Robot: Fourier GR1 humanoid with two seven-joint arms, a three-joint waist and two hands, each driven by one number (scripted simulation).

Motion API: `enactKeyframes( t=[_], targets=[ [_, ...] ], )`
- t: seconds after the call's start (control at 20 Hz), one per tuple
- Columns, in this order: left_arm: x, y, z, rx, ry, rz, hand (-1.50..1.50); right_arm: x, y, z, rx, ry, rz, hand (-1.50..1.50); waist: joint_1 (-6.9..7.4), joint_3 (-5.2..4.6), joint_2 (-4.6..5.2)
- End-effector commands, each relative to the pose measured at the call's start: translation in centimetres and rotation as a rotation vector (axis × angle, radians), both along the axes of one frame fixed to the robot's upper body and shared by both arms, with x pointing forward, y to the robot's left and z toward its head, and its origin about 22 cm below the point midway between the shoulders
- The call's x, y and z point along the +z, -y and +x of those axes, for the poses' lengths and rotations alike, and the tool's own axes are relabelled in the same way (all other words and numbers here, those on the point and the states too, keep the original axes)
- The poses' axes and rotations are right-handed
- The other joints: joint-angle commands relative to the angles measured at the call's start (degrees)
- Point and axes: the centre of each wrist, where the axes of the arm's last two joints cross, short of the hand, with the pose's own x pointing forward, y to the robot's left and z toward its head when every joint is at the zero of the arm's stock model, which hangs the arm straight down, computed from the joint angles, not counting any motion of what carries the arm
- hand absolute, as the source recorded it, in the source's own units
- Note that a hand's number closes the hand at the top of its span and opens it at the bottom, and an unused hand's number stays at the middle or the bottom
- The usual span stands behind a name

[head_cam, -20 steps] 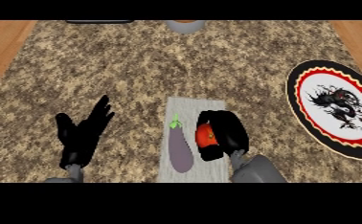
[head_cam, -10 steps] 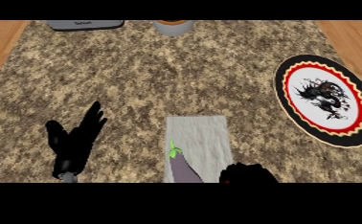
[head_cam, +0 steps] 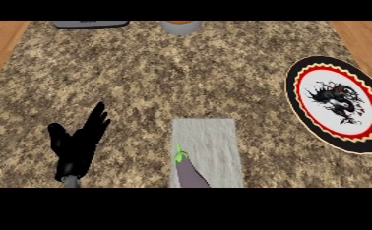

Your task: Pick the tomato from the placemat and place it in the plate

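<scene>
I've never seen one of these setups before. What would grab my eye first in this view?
Likely the round plate at the right edge, with its red and black rim and dark dragon-like figure on white. Next, the black left hand at lower left, open, fingers up, over the speckled counter. Between them a grey placemat holds a purple eggplant with a green stem; no tomato and no right hand show.

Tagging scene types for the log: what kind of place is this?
Likely a kitchen counter: a speckled stone top, a plate, and an eggplant on a placemat. The left hand rests open at lower left.
</scene>
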Motion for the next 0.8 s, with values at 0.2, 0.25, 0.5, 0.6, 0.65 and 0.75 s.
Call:
enactKeyframes(
  t=[0.2, 0.25, 0.5, 0.6, 0.65, 0.75],
  targets=[
    [-0.8, 0.9, 0.9, -0.041, -0.022, 0.001, 0.00, 0.9, 5.7, 1.0, -0.206, 0.035, 0.225, 1.50, 1.79, -0.04, 0.71],
    [-0.9, 1.6, -0.3, -0.039, -0.030, 0.004, 0.00, 1.2, 5.7, 1.3, -0.202, 0.048, 0.287, 1.50, 2.24, -0.01, 0.57],
    [0.6, 1.8, 1.2, -0.052, -0.024, -0.007, 0.00, -0.7, 12.9, 5.2, -0.292, 0.128, 0.277, 1.50, 3.00, -0.07, 0.73],
    [-0.4, 0.2, 0.5, -0.044, -0.035, 0.007, 0.00, -1.7, 13.0, 6.6, -0.322, 0.160, 0.307, 1.50, 3.35, -0.19, 0.79],
    [0.5, 3.4, 1.2, -0.062, -0.006, 0.004, 0.00, -0.9, 15.8, 7.8, -0.362, 0.185, 0.282, 1.50, 3.49, -0.13, 0.83],
    [-0.3, 3.4, 1.1, -0.081, -0.037, 0.000, 0.00, -2.2, 17.3, 9.7, -0.422, 0.204, 0.311, 1.50, 3.88, -0.13, 0.99]
  ],
)
